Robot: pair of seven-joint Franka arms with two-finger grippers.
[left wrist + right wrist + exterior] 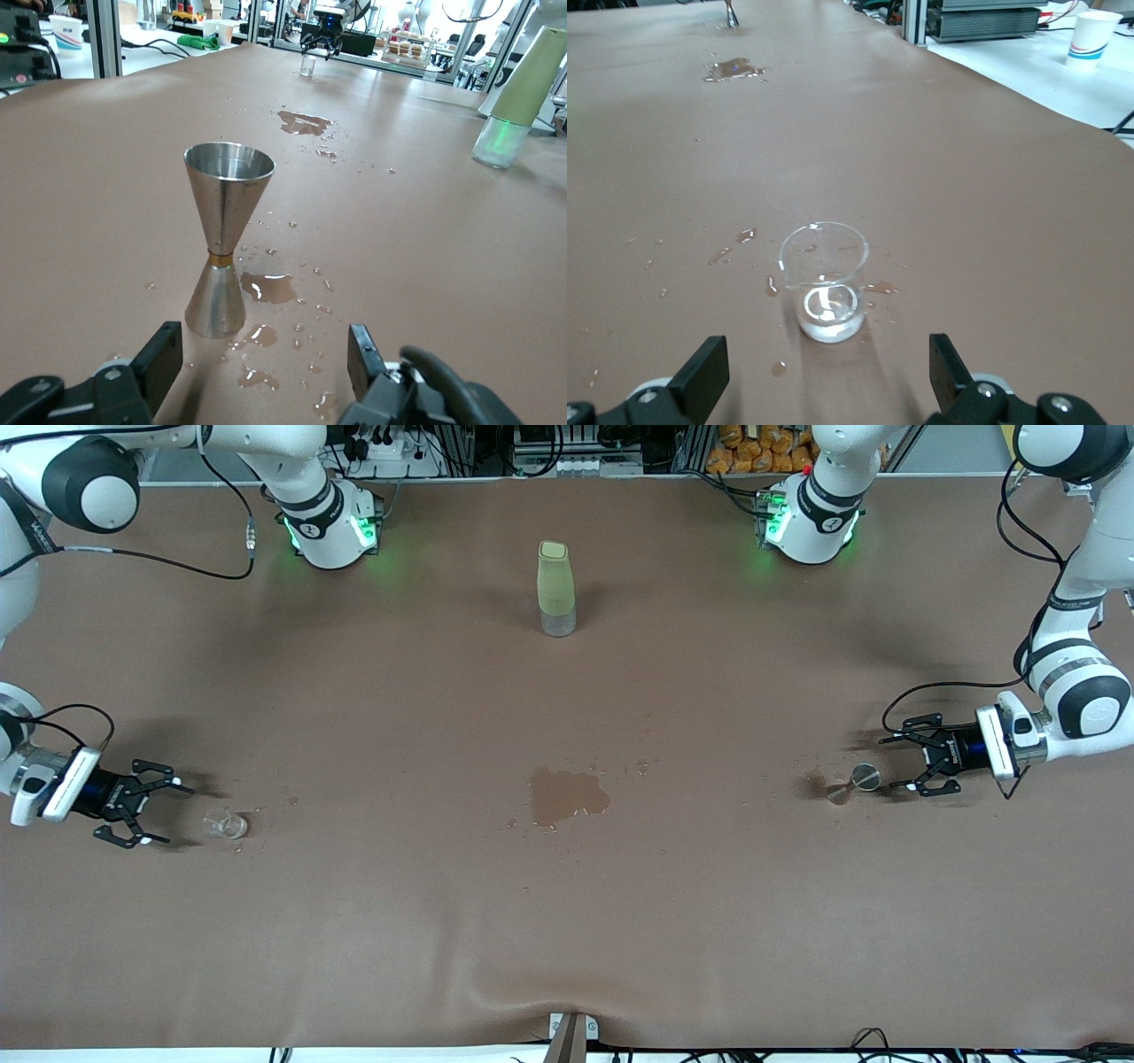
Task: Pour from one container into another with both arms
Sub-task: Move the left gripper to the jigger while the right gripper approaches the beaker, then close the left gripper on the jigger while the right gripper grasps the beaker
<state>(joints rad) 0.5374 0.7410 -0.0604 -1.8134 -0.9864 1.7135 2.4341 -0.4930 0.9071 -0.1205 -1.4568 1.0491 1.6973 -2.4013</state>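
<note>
A steel double-cone jigger [852, 783] [221, 239] stands upright on the brown table toward the left arm's end, with small water spots around it. My left gripper [889, 763] [264, 359] is low at the table, open, its fingertips just short of the jigger and nothing between them. A small clear glass [226, 825] [824, 283] stands toward the right arm's end. My right gripper [175, 813] [824, 367] is open and low just short of it, holding nothing.
A tall bottle [556, 589] [523, 97] with a pale green sleeve and a clear base stands mid-table, farther from the front camera. A wet puddle [567, 795] [301, 122] [733, 69] lies between the two containers. A paper cup [1090, 37] stands off the table.
</note>
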